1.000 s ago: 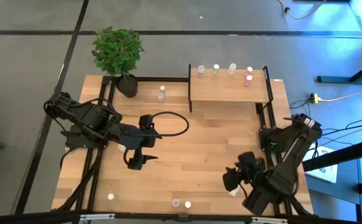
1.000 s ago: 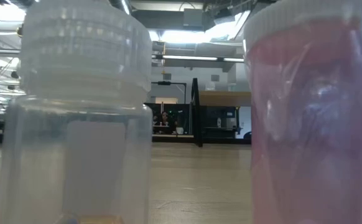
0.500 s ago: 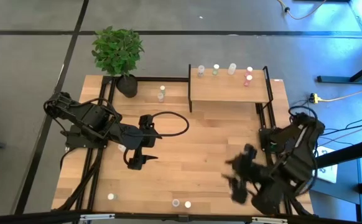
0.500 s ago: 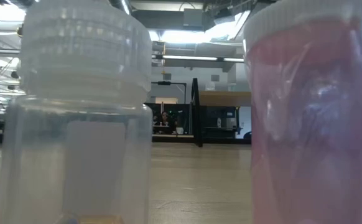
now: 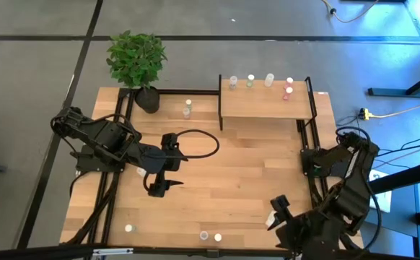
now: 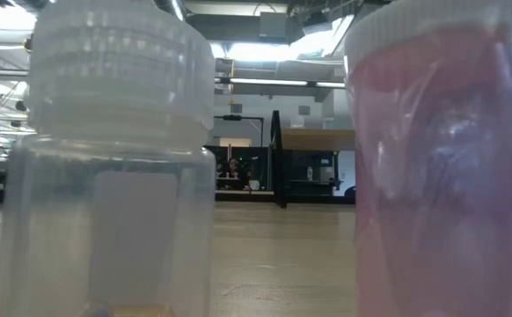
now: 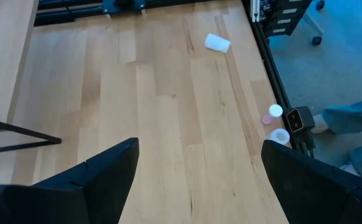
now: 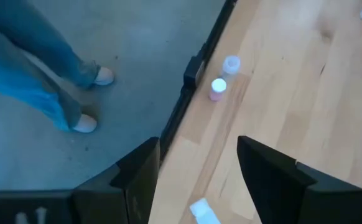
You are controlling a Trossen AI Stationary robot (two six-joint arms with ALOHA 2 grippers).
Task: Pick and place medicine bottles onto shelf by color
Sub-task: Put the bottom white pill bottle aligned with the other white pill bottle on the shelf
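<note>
Several medicine bottles [image 5: 269, 79] stand on the light-wood shelf [image 5: 264, 107] at the table's far right. Two more [image 5: 187, 108] stand on the table left of it. Others stand along the near edge: one [image 5: 129, 228] at the left, and a white-capped [image 5: 204, 235] and a pink [image 5: 218, 237] one at the middle. One white bottle [image 8: 199, 211] lies on its side on the table under my right gripper [image 8: 199, 180]. That gripper [image 5: 277, 217] hangs open over the near right, holding nothing. My left gripper [image 5: 161, 189] waits open above the table's left middle [image 7: 199, 180].
A potted plant [image 5: 138, 61] stands at the far left corner. A person's legs and shoes [image 8: 75, 99] are on the floor just off the near edge. In the low view the white [image 6: 115, 176] and pink [image 6: 441, 176] bottles fill the picture, with the shelf [image 6: 318, 141] far behind.
My right gripper has risen and drawn back toward the table's near right corner, rolling about its own pointing line on the way. Its fingers hold nothing throughout. No bottle has moved.
</note>
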